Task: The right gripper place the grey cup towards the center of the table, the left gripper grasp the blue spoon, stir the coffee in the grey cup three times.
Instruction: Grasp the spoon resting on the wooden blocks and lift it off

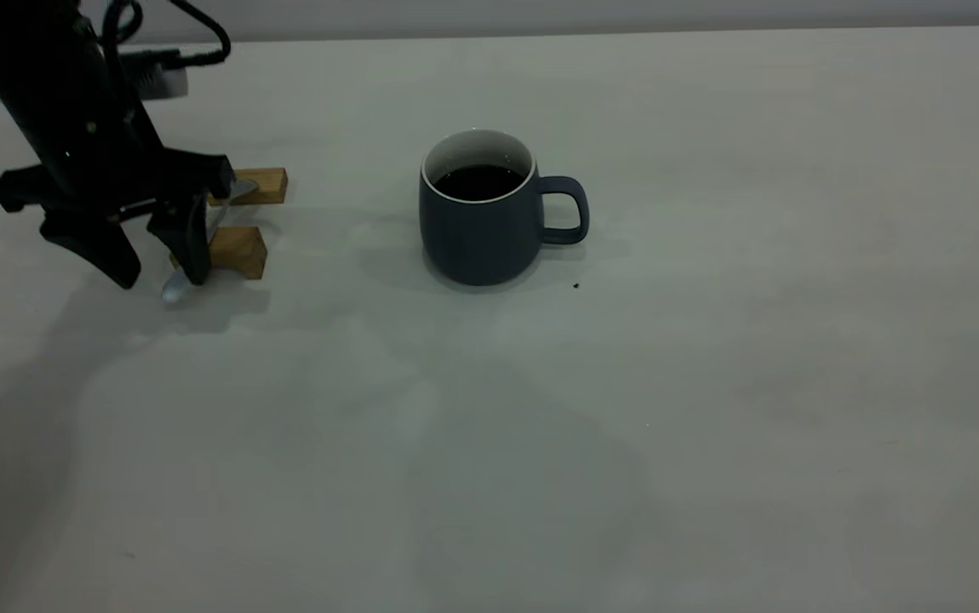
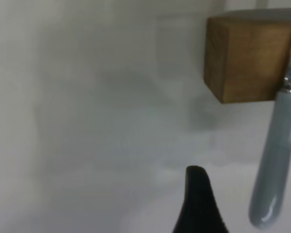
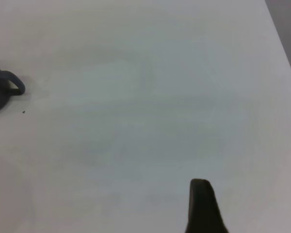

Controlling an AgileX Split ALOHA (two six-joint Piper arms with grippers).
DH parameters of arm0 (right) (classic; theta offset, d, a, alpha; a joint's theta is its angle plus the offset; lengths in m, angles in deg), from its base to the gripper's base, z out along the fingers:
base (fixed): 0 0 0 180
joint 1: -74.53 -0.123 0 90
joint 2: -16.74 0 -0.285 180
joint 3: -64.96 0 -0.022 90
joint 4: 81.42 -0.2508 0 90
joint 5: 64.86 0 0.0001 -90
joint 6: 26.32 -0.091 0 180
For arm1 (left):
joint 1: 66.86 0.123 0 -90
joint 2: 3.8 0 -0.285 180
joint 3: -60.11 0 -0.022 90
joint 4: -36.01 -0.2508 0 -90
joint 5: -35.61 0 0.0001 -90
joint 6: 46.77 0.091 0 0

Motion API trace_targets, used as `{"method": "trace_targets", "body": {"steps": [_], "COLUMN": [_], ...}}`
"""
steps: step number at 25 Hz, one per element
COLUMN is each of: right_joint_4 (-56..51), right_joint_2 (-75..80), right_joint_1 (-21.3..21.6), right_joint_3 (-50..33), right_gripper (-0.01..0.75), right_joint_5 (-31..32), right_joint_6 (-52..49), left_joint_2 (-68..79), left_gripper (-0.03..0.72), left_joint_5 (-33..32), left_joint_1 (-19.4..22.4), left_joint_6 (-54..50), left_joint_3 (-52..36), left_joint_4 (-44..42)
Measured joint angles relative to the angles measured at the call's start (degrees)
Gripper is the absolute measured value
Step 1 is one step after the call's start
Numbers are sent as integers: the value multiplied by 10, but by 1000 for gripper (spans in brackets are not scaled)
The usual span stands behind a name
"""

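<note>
1. Exterior view: the left gripper (image 1: 157,277) hangs low at the far left of the counter (image 1: 711,383), its two black fingers (image 1: 106,251) spread apart and pointing down. The arm above it is cut off by the picture's top edge. The blue spoon (image 1: 176,288) lies across two tan wooden blocks (image 1: 238,251), mostly hidden behind the nearer finger; only its handle end near the counter and a glint by the far block (image 1: 261,186) show. Whether a finger touches the spoon is hard to tell. The grey cup (image 1: 481,226) stands upright near the middle of the counter, handle towards the view's right, with the coffee (image 1: 479,181) dark inside it. A small dark speck (image 1: 575,285) lies just beside the cup. The right gripper is out of this view.

2. Left wrist view: one black fingertip (image 2: 200,204) shows at the edge; the other is out of frame. The spoon's pale handle (image 2: 274,160) runs past a wooden block (image 2: 247,58), its metal neck cut off by the picture's edge. The fingertip and the handle are apart.

3. Right wrist view: a single black fingertip (image 3: 202,206) of the right gripper shows over bare counter, so I cannot tell whether its fingers are open or closed. The cup is cut off at the edge, well apart, with only its handle (image 3: 12,86) and a sliver of its body visible.
</note>
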Motion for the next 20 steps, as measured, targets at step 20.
{"method": "trace_targets", "body": {"steps": [20], "right_joint_4": [0], "right_joint_2": [0], "right_joint_1": [0], "right_joint_3": [0], "right_gripper": [529], "right_joint_5": [0], "right_joint_6": [0], "left_joint_2": [46], "left_gripper": [516], "left_joint_5": [58], "left_joint_1": [-10], "left_joint_6": [-1], "left_joint_3": [0], "left_joint_4": [0]}}
